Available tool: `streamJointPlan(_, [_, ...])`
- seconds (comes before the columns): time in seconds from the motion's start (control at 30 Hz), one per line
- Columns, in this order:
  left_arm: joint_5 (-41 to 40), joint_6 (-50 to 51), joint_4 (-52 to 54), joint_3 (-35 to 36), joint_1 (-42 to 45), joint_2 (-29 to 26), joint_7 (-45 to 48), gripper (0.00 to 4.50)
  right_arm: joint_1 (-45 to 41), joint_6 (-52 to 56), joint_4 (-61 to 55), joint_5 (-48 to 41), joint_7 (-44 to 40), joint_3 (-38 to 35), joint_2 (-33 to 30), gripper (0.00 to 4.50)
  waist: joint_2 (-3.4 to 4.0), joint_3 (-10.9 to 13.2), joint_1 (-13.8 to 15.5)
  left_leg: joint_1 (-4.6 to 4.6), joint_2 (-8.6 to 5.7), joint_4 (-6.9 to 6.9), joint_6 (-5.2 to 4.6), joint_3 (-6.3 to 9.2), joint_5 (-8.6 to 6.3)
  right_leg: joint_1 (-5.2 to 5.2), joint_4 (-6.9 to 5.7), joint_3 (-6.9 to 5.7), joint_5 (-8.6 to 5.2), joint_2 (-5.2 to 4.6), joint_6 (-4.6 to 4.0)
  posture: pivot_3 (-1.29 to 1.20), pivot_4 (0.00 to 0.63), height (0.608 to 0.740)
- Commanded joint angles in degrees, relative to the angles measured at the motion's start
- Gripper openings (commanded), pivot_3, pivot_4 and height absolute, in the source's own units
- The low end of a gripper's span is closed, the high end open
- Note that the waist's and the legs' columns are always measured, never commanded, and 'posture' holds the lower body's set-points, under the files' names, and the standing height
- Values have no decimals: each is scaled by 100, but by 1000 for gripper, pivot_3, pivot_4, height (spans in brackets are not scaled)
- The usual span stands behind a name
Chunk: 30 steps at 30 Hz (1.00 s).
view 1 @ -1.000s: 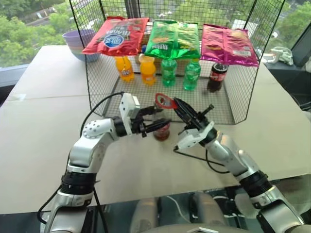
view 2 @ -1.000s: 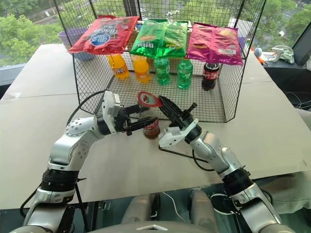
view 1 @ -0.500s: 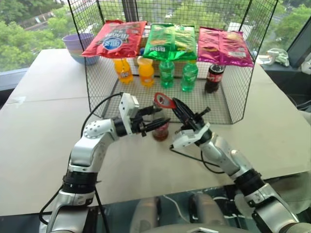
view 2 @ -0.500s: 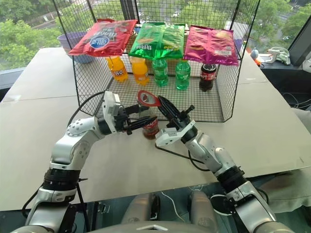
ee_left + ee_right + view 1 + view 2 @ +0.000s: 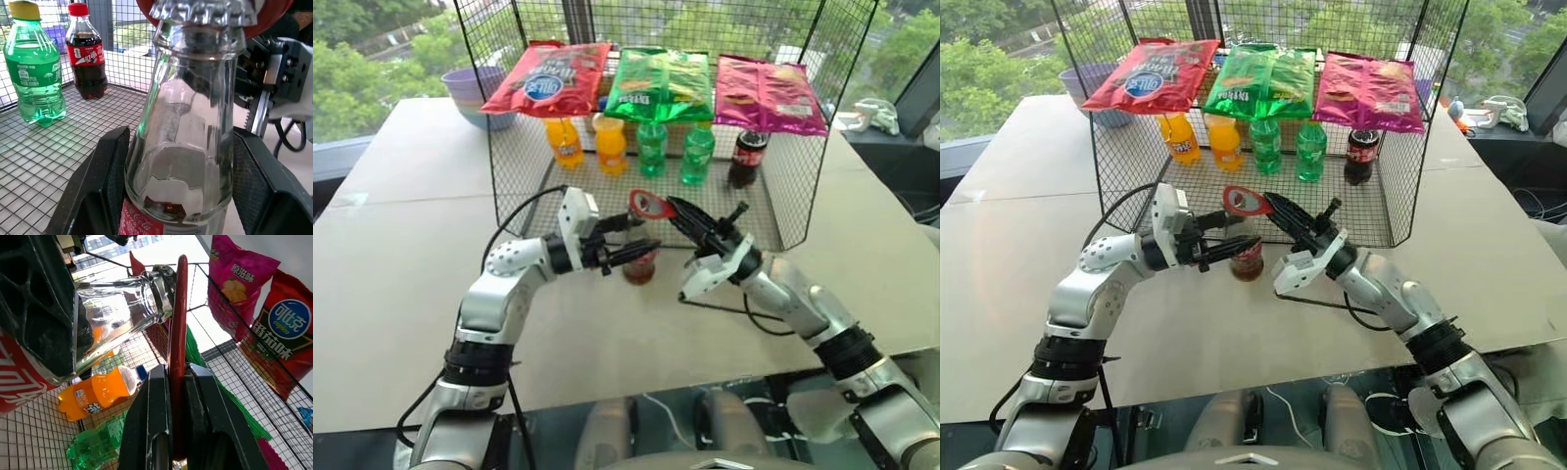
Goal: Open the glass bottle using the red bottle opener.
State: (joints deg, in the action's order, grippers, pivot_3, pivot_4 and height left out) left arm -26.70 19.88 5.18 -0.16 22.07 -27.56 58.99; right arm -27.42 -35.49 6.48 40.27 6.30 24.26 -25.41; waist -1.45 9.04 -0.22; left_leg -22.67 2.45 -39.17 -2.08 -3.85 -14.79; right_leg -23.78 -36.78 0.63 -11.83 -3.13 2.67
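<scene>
The glass bottle (image 5: 639, 262) stands upright on the table in front of the wire cage, with dark drink and a red label low down. My left gripper (image 5: 628, 240) is shut on the glass bottle's body from the left, and its black pads (image 5: 105, 171) press both sides of the glass (image 5: 190, 122). My right gripper (image 5: 677, 208) comes in from the right, shut on the handle of the red bottle opener (image 5: 649, 205). The opener's oval head sits over the bottle's metal cap (image 5: 203, 10). In the right wrist view the opener (image 5: 177, 318) lies edge-on against the cap.
Just behind the bottle, a wire cage (image 5: 773, 211) holds orange bottles (image 5: 566, 140), green bottles (image 5: 653, 147) and a cola bottle (image 5: 746, 157). Chip bags (image 5: 664, 83) lie across its top. A purple bowl (image 5: 475, 86) sits at the far left of the table.
My right wrist has tilted a little and its forearm has swung outward. The opener's head stays on the cap. The left gripper and the bottle have kept still.
</scene>
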Motion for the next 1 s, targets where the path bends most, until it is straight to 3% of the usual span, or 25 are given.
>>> streamJointPlan(0.03, [-15,-198,51,-91,242,124,17,2264,-7,-85,88,111,-990,261,-443,0,-1,0,24,0,0,0,0,0,0,0,1,0,0,-1,1,0,150,740])
streamJointPlan(0.33, [66,-335,-59,-106,203,164,46,2264,-532,100,-493,-421,-2144,-49,-963,0,1,0,23,-1,1,3,-1,24,-1,-1,4,1,-4,-1,7,0,150,740])
streamJointPlan(0.6, [32,-387,-34,-27,80,125,98,2264,-697,469,-997,-926,-2538,-387,-744,0,2,5,13,-14,1,9,-2,25,-2,-13,8,1,3,-1,-6,0,150,740])
streamJointPlan(1.0, [-54,-395,32,41,-33,-31,76,2264,-281,2358,-2489,-1843,-3191,-1412,-431,0,2,13,15,-36,3,18,-3,24,-2,-37,12,-1,3,0,-6,0,150,740])
